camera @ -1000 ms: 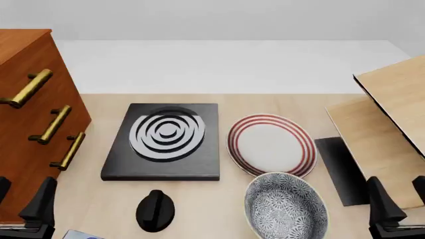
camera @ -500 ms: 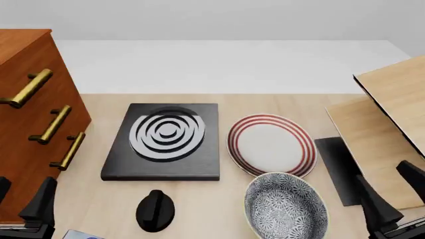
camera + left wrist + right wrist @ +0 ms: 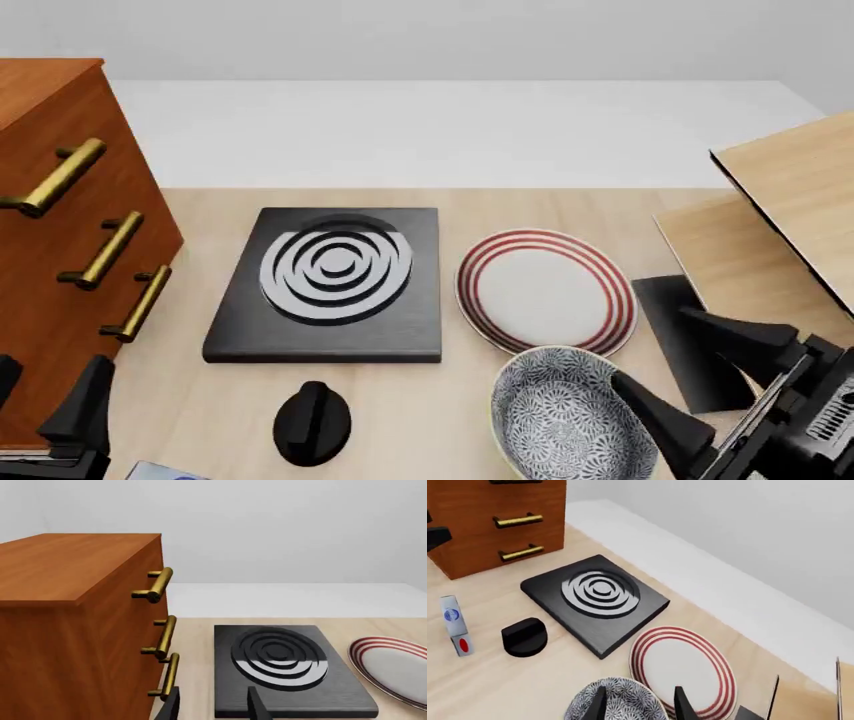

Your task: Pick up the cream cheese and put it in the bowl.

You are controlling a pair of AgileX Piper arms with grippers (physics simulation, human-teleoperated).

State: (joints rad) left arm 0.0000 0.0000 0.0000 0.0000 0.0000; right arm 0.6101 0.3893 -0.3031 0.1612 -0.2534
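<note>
A simulated kitchen counter here, and the props say so plainly: a pale wooden table carries a black stove plate with silver concentric burner rings, its round black knob sitting just in front. Beside the stove lies a white plate with red rings, and a patterned bowl near it. A reddish wooden cabinet with three brass drawer handles stands at the left, flat grey wall behind, surfaces rendered smooth

Right gripper open — over patterned bowl rim
</note>
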